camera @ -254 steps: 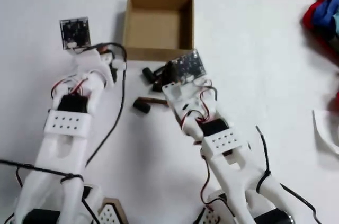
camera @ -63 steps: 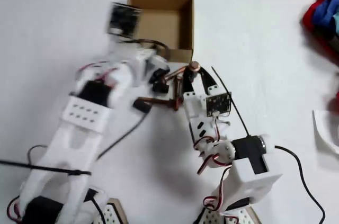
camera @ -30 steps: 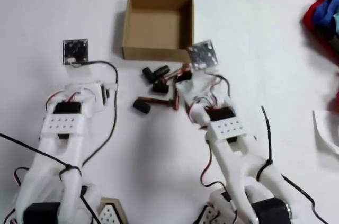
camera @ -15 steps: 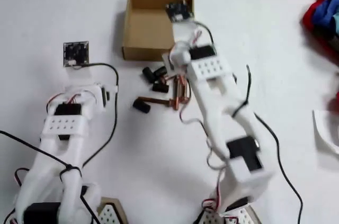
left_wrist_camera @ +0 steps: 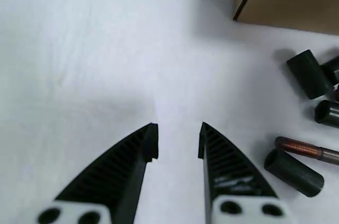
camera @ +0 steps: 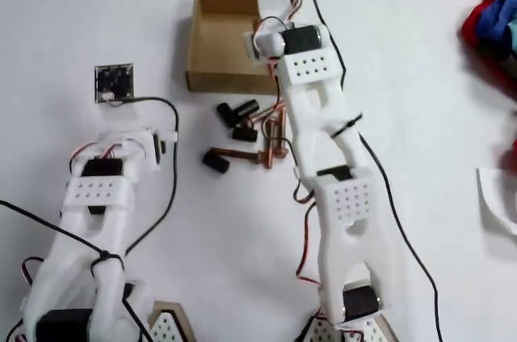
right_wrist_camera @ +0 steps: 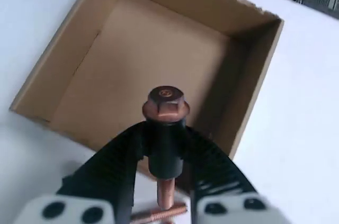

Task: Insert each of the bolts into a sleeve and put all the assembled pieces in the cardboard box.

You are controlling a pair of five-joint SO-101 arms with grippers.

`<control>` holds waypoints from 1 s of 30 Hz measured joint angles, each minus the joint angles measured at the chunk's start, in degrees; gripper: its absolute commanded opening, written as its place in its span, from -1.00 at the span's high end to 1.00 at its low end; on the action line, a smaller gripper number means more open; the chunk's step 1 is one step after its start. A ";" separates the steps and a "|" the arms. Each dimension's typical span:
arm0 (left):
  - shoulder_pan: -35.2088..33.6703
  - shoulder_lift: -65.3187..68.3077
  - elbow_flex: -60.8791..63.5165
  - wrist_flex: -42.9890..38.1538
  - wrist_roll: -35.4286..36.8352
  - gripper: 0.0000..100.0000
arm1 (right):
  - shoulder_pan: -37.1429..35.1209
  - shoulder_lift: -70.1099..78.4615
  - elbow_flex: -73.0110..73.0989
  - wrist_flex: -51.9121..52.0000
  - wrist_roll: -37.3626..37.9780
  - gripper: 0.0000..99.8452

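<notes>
Fingers (right_wrist_camera: 119, 158) of the right gripper (right_wrist_camera: 165, 131) clamp a black sleeve (right_wrist_camera: 164, 160) with a copper bolt (right_wrist_camera: 165, 102) through it, above the cardboard box (right_wrist_camera: 132, 49); in the high view the arm covers this. Left gripper (left_wrist_camera: 175, 139), slightly parted, holds nothing, near loose sleeves (left_wrist_camera: 310, 73) and a bare bolt (left_wrist_camera: 304, 148) on the table (left_wrist_camera: 79, 49).

Two arms in white plastic shells: left arm (camera: 93, 229), right arm (camera: 323, 132).
- Each has a flat plate (camera: 97, 189) with a grid of small round holes, a black motor block (camera: 303, 37) and a dark square circuit board (camera: 114, 81) at the wrist.
- Wiring: thin red wires (camera: 305, 253) and a looping black cable (camera: 175, 172).
- Left gripper (left_wrist_camera: 176, 142) and right gripper (right_wrist_camera: 164, 144): black ribbed tapering fingers (left_wrist_camera: 127, 166) on white bases (left_wrist_camera: 249, 208) with dark round holes.
</notes>
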 measured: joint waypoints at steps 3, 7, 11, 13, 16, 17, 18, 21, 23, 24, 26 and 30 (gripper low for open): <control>0.18 0.00 0.00 0.00 0.00 0.71 | 1.14 4.40 -8.00 0.00 0.26 0.96; 0.18 0.00 0.00 0.00 0.00 0.71 | 2.73 9.14 -14.95 -0.88 0.44 0.96; 0.18 0.00 2.46 -2.64 0.00 0.71 | 3.52 13.19 -15.74 -2.81 0.44 0.96; 0.18 0.00 4.22 -5.45 0.00 0.71 | 3.52 14.95 -15.74 -3.87 0.44 0.96; 0.18 0.00 5.63 -8.70 0.00 0.71 | 3.34 16.62 -15.74 -5.01 0.44 0.96; 0.09 0.00 5.63 -9.05 0.00 0.71 | 3.25 16.97 -15.74 -5.10 0.44 0.96; 0.09 0.00 5.71 -9.32 0.00 0.71 | 3.16 17.41 -15.74 -5.10 0.44 0.96; 0.18 0.00 5.80 -9.49 0.00 0.71 | 2.64 18.64 -15.74 -5.10 0.44 0.96; 0.18 0.00 5.80 -9.49 0.00 0.71 | 2.29 19.69 -15.74 -5.10 0.44 0.96; 0.18 0.00 5.80 -9.49 0.00 0.71 | 2.29 20.31 -15.74 -5.10 0.44 0.96; 0.09 0.00 5.80 -9.49 0.00 0.71 | 2.20 21.45 -15.74 -5.10 0.44 0.96; 0.18 0.00 5.80 -9.49 0.00 0.71 | 2.02 22.95 -16.09 -6.51 -3.43 0.96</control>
